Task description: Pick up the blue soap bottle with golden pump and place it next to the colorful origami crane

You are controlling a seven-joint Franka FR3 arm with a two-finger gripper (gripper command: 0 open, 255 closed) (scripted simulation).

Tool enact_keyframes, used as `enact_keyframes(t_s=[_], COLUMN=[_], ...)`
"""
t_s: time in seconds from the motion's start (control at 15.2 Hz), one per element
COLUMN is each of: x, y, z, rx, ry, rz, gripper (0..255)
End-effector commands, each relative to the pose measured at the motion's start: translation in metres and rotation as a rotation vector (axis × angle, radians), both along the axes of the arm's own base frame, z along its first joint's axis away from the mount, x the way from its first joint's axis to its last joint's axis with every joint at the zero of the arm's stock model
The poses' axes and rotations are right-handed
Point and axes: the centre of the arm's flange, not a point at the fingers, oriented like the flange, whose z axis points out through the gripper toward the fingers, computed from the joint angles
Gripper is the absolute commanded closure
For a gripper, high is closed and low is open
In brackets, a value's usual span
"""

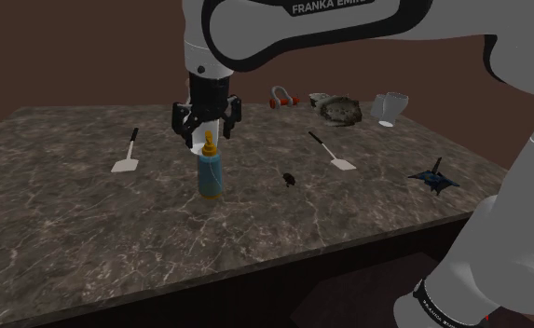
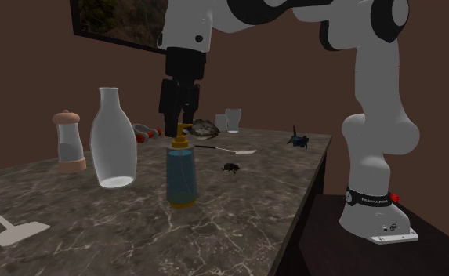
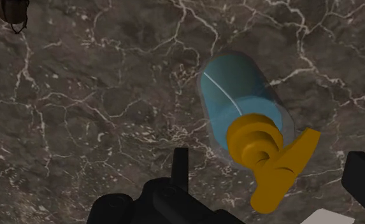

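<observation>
The gripper is hovering over the blue soap bottle with its fingers spread either side of the golden pump and not touching it. The grasp is being lined up, not made. The bottle is standing upright mid-table, well left of the origami crane in the shoulder view. The next move is calling for a short descent and a squeeze, perhaps on the neck. The crane is showing dark here, so its colours are hard to make out

— What's on the tabletop?
— It's dark and white-veined (stone, by its look). A blue bottle stands upright, with one spatula, a second spatula and a paper crane.
</observation>
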Motion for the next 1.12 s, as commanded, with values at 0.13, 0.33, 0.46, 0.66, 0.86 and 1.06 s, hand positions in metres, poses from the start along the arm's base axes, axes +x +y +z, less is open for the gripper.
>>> enact_keyframes(t_s=[0.13,0.33,0.46,0.66,0.86,1.06], x=[0.0,0.0,0.0,0.0,0.0,0.0], y=[0.0,0.0,0.0,0.0,0.0,0.0], z=[0.0,0.0,0.0,0.0,0.0,0.016], rx=[0.0,0.0,0.0,0.0,0.0,0.0], ry=[0.0,0.0,0.0,0.0,0.0,0.0], rz=[0.0,0.0,0.0,0.0,0.0,0.0], gripper=[0,255,255,255,255,255])
